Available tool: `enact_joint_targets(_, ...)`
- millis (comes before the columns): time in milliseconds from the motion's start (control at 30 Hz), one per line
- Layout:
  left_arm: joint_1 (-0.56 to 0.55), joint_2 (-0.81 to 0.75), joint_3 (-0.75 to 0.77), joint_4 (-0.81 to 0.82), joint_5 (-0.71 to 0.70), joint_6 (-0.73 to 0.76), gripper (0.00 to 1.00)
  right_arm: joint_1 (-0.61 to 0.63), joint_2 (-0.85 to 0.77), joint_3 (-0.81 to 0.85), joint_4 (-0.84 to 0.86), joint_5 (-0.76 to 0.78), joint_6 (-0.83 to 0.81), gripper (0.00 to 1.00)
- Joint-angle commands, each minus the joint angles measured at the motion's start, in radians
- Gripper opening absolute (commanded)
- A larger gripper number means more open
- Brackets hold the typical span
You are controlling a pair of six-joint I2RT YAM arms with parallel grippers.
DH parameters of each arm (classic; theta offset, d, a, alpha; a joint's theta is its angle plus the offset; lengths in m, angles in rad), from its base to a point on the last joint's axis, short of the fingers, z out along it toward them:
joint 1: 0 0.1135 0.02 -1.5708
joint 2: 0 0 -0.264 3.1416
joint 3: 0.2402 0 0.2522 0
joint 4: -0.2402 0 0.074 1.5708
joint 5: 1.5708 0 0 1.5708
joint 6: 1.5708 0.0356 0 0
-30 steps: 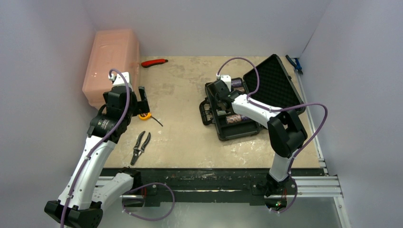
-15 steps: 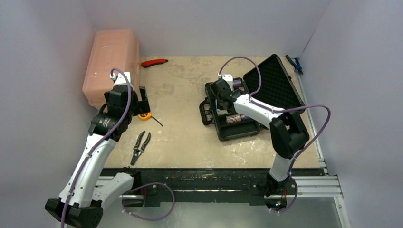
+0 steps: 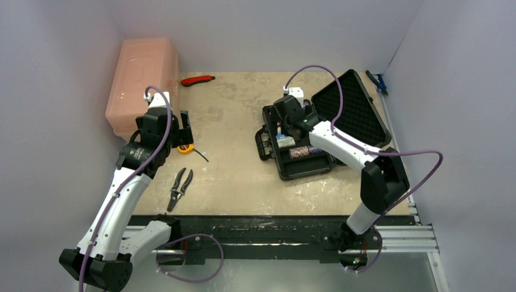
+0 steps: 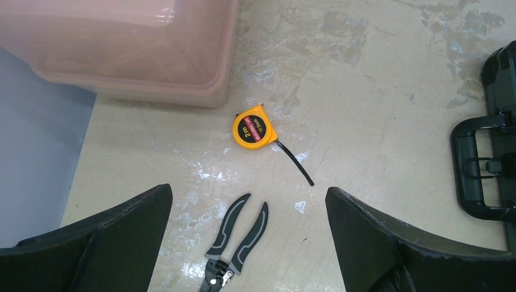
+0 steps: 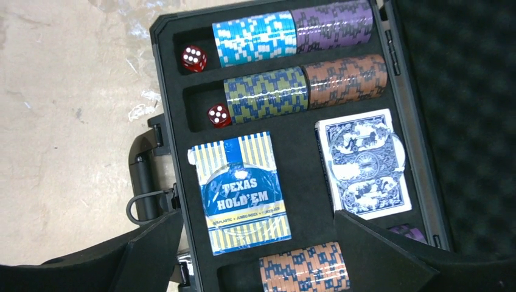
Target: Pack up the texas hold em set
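The texas hold em set's black case (image 3: 302, 165) lies open on the table, its foam lid (image 3: 353, 109) leaning back to the right. In the right wrist view its foam tray (image 5: 301, 155) holds chip rows (image 5: 298, 36), two red dice (image 5: 193, 58) (image 5: 218, 115), a boxed blue "Texas Hold'em" deck (image 5: 242, 185) and a second blue-backed deck (image 5: 364, 163). A clear round disc lies on each deck. My right gripper (image 5: 258, 240) hovers open above the decks, holding nothing. My left gripper (image 4: 248, 201) hangs open over the table left of the case, also with nothing in it.
A pink translucent bin (image 3: 143, 79) stands at the back left. A yellow tape measure (image 4: 251, 129) and black-handled pliers (image 4: 234, 243) lie under the left gripper. A red utility knife (image 3: 198, 79) lies near the bin, and a blue tool (image 3: 377, 82) by the right wall.
My right gripper has opened wider and drawn up and back from the case, so the blue deck under it now shows. The left arm has barely shifted.
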Motion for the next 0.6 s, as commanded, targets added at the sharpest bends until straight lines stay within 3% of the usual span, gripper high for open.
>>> enact_joint_targets(0,-0.003,0.002,0.006,0.035,-0.019,0.019,0.98,-0.014,-0.074,0.060,-0.029,0.016,-0.031,0.99)
enact_joint_targets(233,-0.002,0.002,0.006,0.035,-0.015,0.020,0.98,-0.067,-0.133,0.098,-0.045,0.032,-0.054,0.99)
enact_joint_targets(567,-0.003,-0.005,0.004,0.035,0.002,0.015,0.97,-0.246,-0.182,0.199,-0.045,-0.024,-0.089,0.88)
